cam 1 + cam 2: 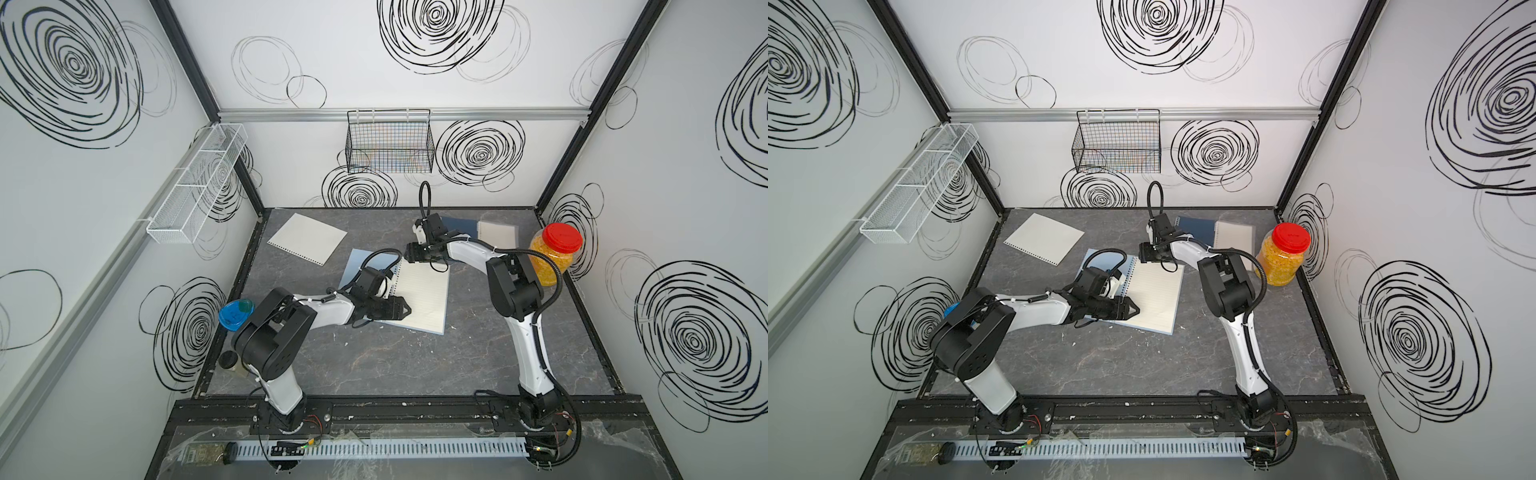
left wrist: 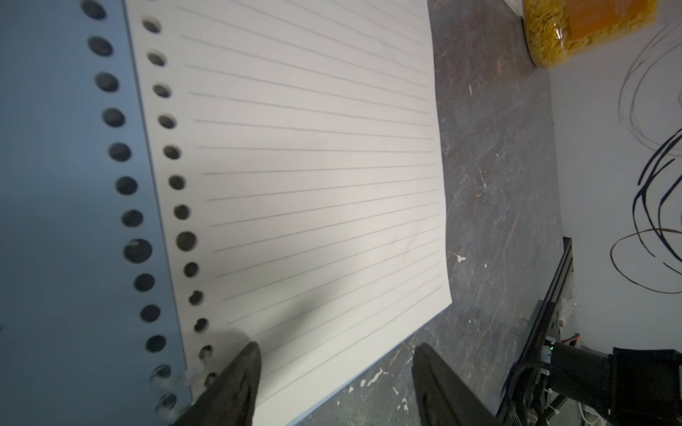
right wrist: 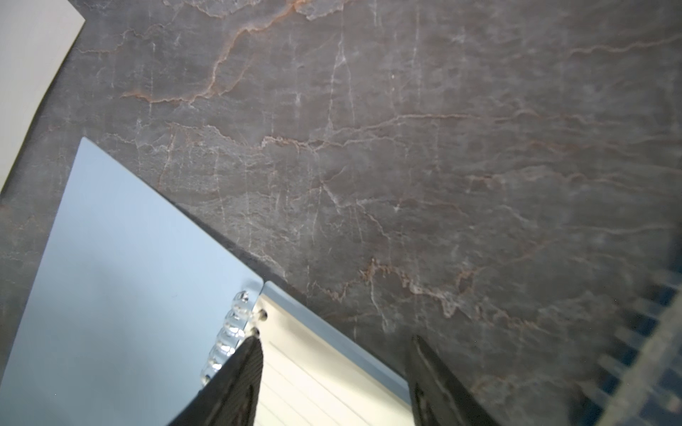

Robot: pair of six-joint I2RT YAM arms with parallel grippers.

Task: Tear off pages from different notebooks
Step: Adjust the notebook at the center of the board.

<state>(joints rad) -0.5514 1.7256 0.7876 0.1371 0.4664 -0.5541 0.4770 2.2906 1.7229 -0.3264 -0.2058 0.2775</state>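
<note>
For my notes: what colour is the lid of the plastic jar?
Red. The lid shows best in a top view.

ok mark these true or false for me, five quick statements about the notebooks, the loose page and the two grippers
1. A loose page lies alone on the table. True.
2. The light blue notebook is closed. False: it lies open, a lined sheet facing up.
3. The left gripper is shut on paper. False: its jaws stand apart at that sheet's near corner.
4. The red-lidded jar stands at the table's right edge. True.
5. The right gripper is over the jar. False: it is at the open notebook's far spiral corner, jaws apart.
</note>
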